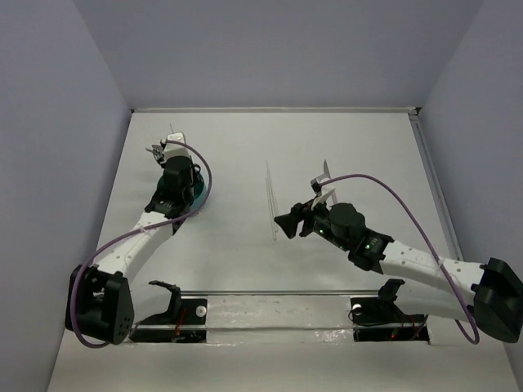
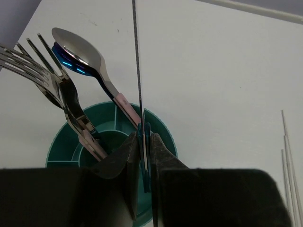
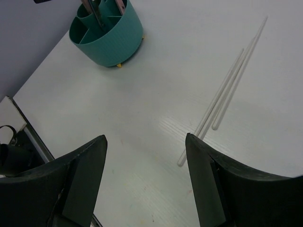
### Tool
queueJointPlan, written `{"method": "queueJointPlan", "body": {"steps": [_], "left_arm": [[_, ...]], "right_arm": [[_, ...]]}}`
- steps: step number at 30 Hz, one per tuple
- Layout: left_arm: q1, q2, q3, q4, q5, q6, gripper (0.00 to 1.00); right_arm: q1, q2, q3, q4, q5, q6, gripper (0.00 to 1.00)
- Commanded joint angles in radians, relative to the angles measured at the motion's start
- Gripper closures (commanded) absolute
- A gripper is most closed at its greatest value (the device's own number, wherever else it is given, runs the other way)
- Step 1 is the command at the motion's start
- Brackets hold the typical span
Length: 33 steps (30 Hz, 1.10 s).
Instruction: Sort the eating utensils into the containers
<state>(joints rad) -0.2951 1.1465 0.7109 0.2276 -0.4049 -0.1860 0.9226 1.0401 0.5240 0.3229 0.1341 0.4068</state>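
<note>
Silver forks [image 2: 40, 66] and a silver spoon [image 2: 78, 47] lean out at eleven o'clock of the round teal plastic cup [image 2: 61, 142], blocking that side. At three o'clock, white tabletop [image 2: 213, 94] lies open until thin white sticks [image 3: 230, 92].

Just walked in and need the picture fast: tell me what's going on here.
The left gripper has its jaws shut on a thin utensil held upright over the teal cup, which already holds forks and spoons. The right gripper hovers with jaws open above long white sticks lying on the table, not touching them.
</note>
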Motion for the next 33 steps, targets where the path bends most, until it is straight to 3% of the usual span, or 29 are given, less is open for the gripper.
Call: {"method": "queueJointPlan", "body": {"steps": [1, 6, 8, 12, 18, 21, 27, 33], "left_arm": [[-0.004, 0.016, 0.035, 0.041, -0.012, 0.011, 1.00], [-0.004, 0.045, 0.035, 0.015, -0.025, -0.021, 0.97], [-0.004, 0.050, 0.039, 0.003, -0.032, -0.052, 0.88], [-0.004, 0.047, 0.045, -0.022, -0.055, -0.064, 0.57], [-0.004, 0.010, 0.052, -0.039, -0.057, -0.090, 0.26], [-0.013, -0.043, 0.053, -0.039, -0.051, -0.086, 0.17], [-0.044, -0.229, 0.050, -0.024, -0.002, -0.081, 0.15], [-0.053, -0.229, 0.079, -0.024, 0.148, -0.127, 0.14]], "right_arm": [[-0.005, -0.018, 0.002, 0.053, 0.018, -0.016, 0.27], [-0.005, -0.008, 0.005, 0.053, 0.024, -0.019, 0.27], [-0.005, -0.002, 0.007, 0.047, 0.028, -0.019, 0.27], [-0.014, 0.005, 0.010, 0.041, 0.036, -0.020, 0.27], [-0.024, 0.008, 0.013, 0.027, 0.048, -0.022, 0.27], [-0.033, 0.006, 0.014, 0.006, 0.077, -0.022, 0.27], [-0.141, 0.014, 0.033, -0.077, 0.050, 0.026, 0.33], [-0.260, 0.063, 0.088, -0.273, 0.102, 0.081, 0.33]]}}
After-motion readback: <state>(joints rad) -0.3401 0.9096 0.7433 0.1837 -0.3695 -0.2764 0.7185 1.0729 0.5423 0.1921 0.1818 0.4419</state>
